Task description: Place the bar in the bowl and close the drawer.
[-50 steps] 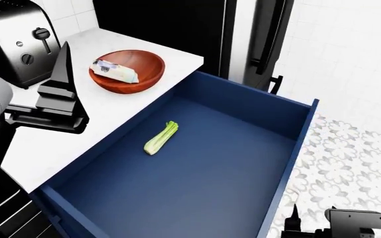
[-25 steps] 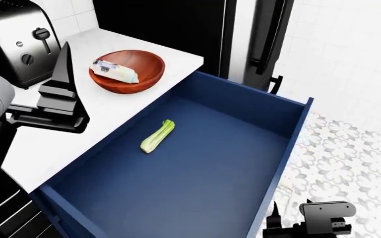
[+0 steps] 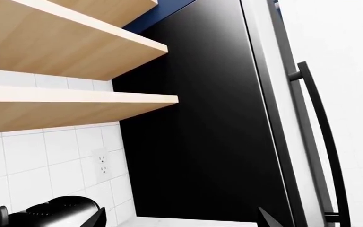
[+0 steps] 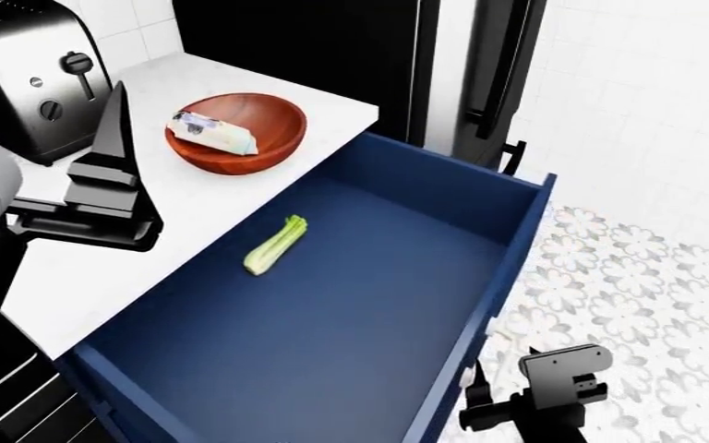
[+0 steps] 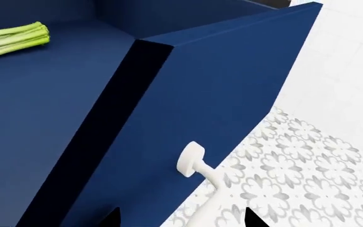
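The bar [image 4: 213,132], a pale wrapped packet, lies inside the reddish-brown wooden bowl [image 4: 269,125] on the white counter. The navy drawer [image 4: 509,263] stands partly pulled out. At its front, low down, my right gripper [image 4: 484,406] is open; in the right wrist view the right gripper [image 5: 181,217] has its fingertips on either side of the white curved handle [image 5: 194,163] on the drawer's flat blue front [image 5: 232,85]. My left gripper [image 4: 114,138] hovers above the counter beside the bowl, pointing upward. In the left wrist view the left gripper [image 3: 181,215] is open with nothing between its tips.
A green leafy stalk [image 4: 274,245] lies on the drawer floor. A black and chrome toaster [image 4: 29,74] stands at the counter's back left. A tall black fridge [image 4: 330,55] is behind the drawer. Wooden shelves [image 3: 74,42] hang above. Patterned floor [image 4: 650,305] lies to the right.
The drawer front has slid inward toward the counter, carrying the green stalk with it. My right gripper moved the same way with the front. The left arm, bowl and bar stayed put.
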Motion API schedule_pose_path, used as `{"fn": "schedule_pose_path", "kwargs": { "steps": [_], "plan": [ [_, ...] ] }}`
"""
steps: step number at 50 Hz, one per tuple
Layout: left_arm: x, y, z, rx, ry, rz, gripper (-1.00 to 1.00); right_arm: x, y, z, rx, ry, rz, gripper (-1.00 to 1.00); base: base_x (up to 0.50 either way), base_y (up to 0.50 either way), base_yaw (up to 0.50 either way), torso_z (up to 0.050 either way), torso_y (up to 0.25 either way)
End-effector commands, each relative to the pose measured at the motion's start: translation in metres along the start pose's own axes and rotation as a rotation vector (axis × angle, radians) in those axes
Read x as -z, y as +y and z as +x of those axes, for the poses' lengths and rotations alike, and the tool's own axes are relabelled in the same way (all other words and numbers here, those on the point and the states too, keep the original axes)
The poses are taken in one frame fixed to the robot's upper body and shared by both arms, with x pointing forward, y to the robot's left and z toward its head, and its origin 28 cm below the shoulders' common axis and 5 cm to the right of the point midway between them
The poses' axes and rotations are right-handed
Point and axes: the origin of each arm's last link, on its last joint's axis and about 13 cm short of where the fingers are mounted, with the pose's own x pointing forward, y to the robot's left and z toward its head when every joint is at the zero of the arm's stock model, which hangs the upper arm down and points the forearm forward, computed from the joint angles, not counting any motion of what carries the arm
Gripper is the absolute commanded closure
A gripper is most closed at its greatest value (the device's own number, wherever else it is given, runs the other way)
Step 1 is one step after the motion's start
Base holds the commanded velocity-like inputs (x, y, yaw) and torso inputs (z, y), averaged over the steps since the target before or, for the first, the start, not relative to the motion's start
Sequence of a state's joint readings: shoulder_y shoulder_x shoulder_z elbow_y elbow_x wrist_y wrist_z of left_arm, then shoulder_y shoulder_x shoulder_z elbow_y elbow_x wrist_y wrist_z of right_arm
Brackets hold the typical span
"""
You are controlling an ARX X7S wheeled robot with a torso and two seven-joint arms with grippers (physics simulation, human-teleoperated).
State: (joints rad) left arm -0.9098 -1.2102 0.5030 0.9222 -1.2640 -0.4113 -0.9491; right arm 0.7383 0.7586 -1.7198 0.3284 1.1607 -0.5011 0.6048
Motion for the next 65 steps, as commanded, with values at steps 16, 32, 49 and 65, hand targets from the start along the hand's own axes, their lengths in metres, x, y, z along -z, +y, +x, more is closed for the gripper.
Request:
{"fn": "schedule_pose_path", "kwargs": {
  "steps": [16,32,49,65],
  "plan": [
    [0.0,-0.001,0.002,0.0,-0.002,0.001,-1.0,0.004,0.038,0.02,-0.27,0.016,-0.059,-1.0,0.0,0.0,0.0,0.0,0.0],
    [-0.001,0.001,0.0,-0.004,-0.002,-0.001,-1.0,-0.006,0.063,0.049,-0.364,-0.01,-0.063,-1.0,0.0,0.0,0.0,0.0,0.0],
    [0.0,0.001,-0.001,-0.006,0.0,0.0,-1.0,-0.025,0.094,0.085,-0.47,-0.056,-0.056,-1.0,0.0,0.0,0.0,0.0,0.0],
    [-0.003,0.002,-0.002,-0.008,0.0,0.0,-1.0,-0.035,0.124,0.1,-0.566,-0.096,-0.019,-1.0,0.0,0.0,0.0,0.0,0.0]
  ]
}}
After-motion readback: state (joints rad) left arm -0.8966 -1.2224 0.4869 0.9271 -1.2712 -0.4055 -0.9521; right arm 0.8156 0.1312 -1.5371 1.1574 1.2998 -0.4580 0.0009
